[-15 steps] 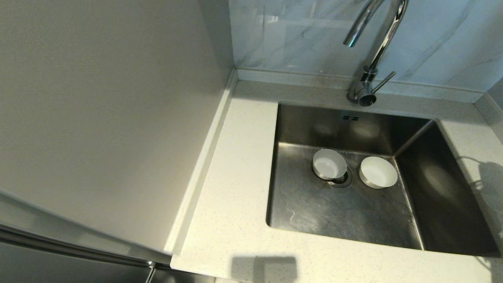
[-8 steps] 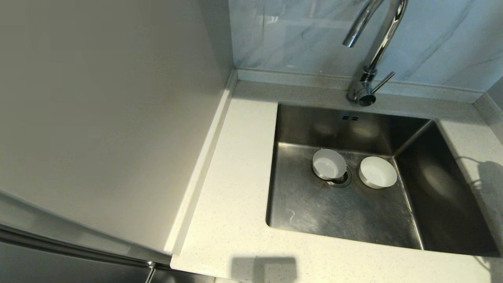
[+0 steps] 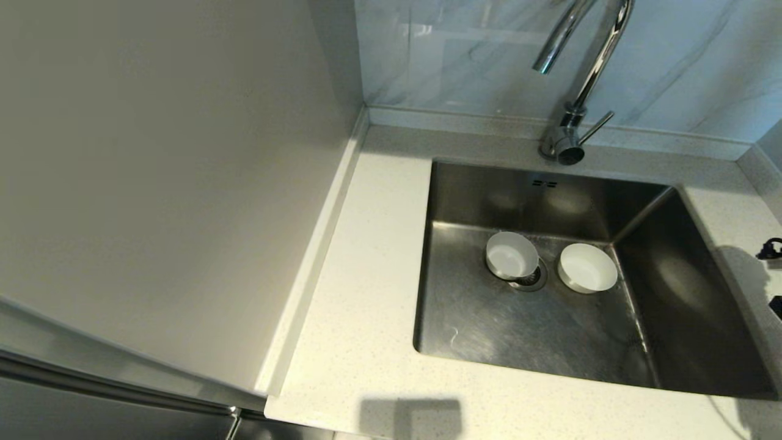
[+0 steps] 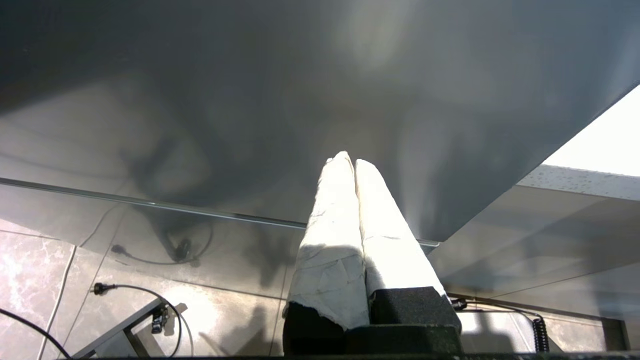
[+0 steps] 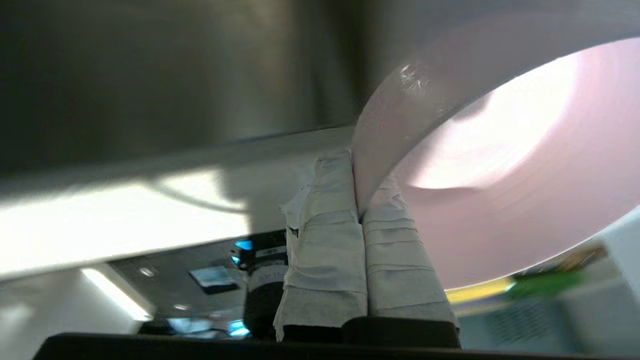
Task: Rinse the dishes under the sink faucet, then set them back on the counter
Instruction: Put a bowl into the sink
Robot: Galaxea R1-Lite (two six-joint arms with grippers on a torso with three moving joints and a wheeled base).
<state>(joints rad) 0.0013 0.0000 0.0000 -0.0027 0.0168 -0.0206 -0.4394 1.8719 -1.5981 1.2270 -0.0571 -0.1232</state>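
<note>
Two white bowls lie in the steel sink [image 3: 464, 195]: one tilted at the drain strainer [image 3: 511, 255], one flat to its right [image 3: 588, 266]. The chrome faucet [image 3: 595, 55] arches over the sink's back edge, and no water is running. In the right wrist view my right gripper [image 5: 357, 165] is shut on the rim of a pale pink bowl [image 5: 500, 165], with one taped finger inside and one outside. Only a dark bit of the right arm [image 3: 771, 249] shows at the head view's right edge, over the counter [image 3: 366, 275]. My left gripper [image 4: 350, 162] is shut and holds nothing, parked low in front of a grey cabinet panel.
A tall pale panel [image 3: 153, 183] walls off the counter's left side. Grey marbled tile [image 3: 684, 67] rises behind the faucet, whose lever handle [image 3: 597, 127] points right. Cables lie on the tiled floor [image 4: 125, 290] below the left arm.
A dark part of my right arm has come into view at the right edge, and its shadow on the counter has shifted. Both white bowls lie where they were.
</note>
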